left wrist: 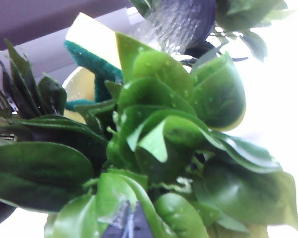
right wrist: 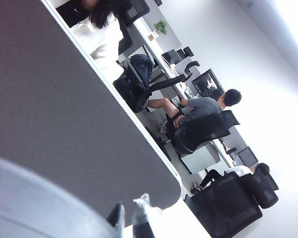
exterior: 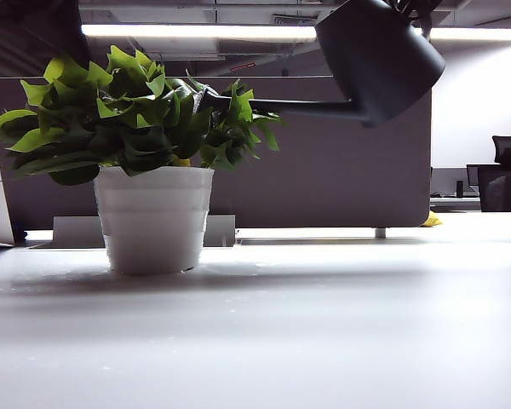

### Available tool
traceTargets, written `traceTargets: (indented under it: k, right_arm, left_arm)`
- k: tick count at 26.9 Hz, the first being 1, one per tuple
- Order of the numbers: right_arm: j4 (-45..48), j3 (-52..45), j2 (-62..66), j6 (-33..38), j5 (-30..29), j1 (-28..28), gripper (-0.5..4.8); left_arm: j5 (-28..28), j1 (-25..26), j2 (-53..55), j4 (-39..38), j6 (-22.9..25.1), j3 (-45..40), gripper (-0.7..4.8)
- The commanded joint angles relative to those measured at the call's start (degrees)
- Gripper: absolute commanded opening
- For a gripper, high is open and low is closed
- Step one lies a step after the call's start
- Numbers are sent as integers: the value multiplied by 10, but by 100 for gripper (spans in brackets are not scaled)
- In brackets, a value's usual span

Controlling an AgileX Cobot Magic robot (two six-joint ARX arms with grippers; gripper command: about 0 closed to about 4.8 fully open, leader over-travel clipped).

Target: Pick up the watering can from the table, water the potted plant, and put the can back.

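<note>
A: Office space fills the background: a long grey partition (exterior: 341, 170) behind the white table (exterior: 324, 324), and in the right wrist view people sitting in black swivel chairs (right wrist: 201, 130) at desks with monitors (right wrist: 207, 84).

B: And on the table itself?

A: Largest thing up close is the potted plant (exterior: 145, 153), standing left of centre in its white ribbed pot (exterior: 153, 217), leaves spreading wide over the rim.

B: Where is the watering can?

A: Watering can (exterior: 379, 55) hangs in the air at the upper right of the exterior view, well clear of the tabletop, tipped so its long thin spout (exterior: 298, 106) runs almost level to the left, the tip lying among the leaves.

B: What carries it?

A: Right gripper (right wrist: 134, 218) is barely seen: two dark fingertips close together at the edge of its wrist view. Its jaws read as closed, probably on the can's handle, though the grip itself is out of frame.

B: The left gripper?

A: Left gripper (left wrist: 126, 223) sits low among the foliage; only a glimpse shows between wet leaves, but the jaws are almost together, most likely on something. A yellow and green sponge-like block (left wrist: 92, 49) shows behind the leaves
</note>
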Motion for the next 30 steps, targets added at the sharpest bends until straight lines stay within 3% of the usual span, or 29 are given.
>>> traceTargets:
  k: [1, 30]
  right_arm:
    - [93, 16, -17, -1, 0, 9, -6]
    - [127, 16, -17, -89, 0, 17, -6]
  left_arm:
    - [2, 1, -2, -3, 3, 2, -6]
    - [2, 1, -2, -3, 4, 2, -6]
